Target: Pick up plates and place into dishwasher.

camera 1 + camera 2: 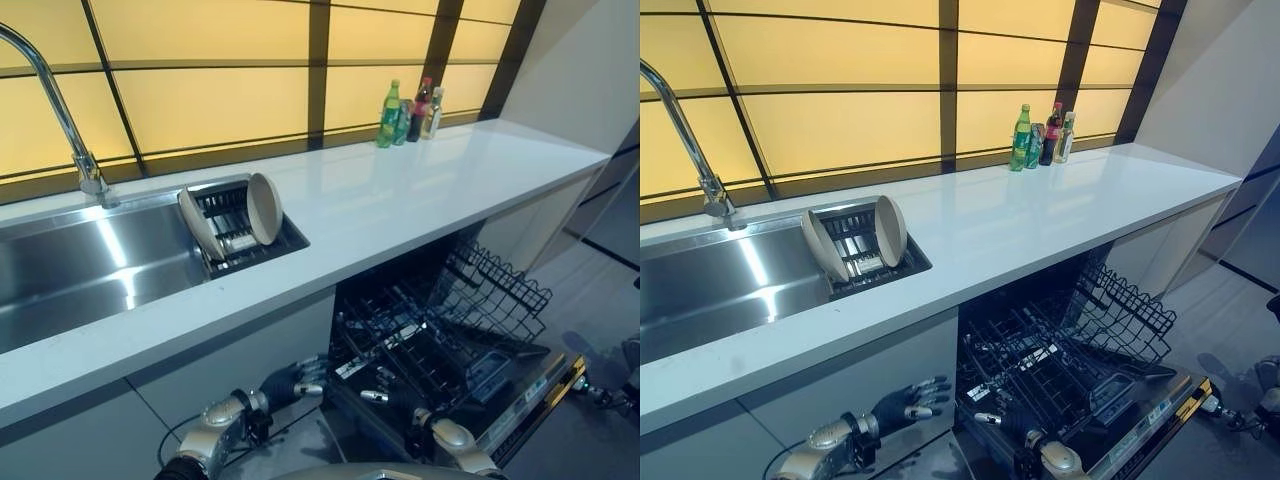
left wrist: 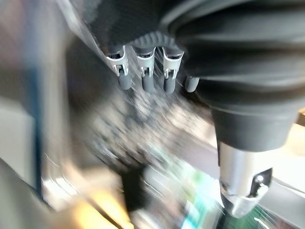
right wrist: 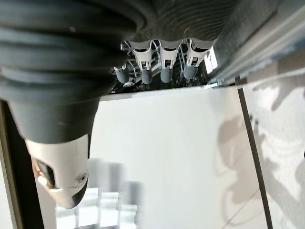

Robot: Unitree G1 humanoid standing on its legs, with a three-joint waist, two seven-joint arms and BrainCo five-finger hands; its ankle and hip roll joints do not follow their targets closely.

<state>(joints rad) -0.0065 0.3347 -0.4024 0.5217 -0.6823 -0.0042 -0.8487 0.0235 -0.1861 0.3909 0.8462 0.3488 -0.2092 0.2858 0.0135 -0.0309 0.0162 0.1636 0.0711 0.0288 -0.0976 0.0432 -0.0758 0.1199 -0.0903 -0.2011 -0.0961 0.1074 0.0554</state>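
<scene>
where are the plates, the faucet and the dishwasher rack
plates (image 1: pixel 264 208), left eye view, face of the right plate in the sink rack
faucet (image 1: pixel 50 90), left eye view, curved neck
dishwasher rack (image 1: pixel 420 345), left eye view, wire grid

I can read no text from here; the labels on the bottles (image 1: pixel 408 113) on the countertop are illegible.
</scene>
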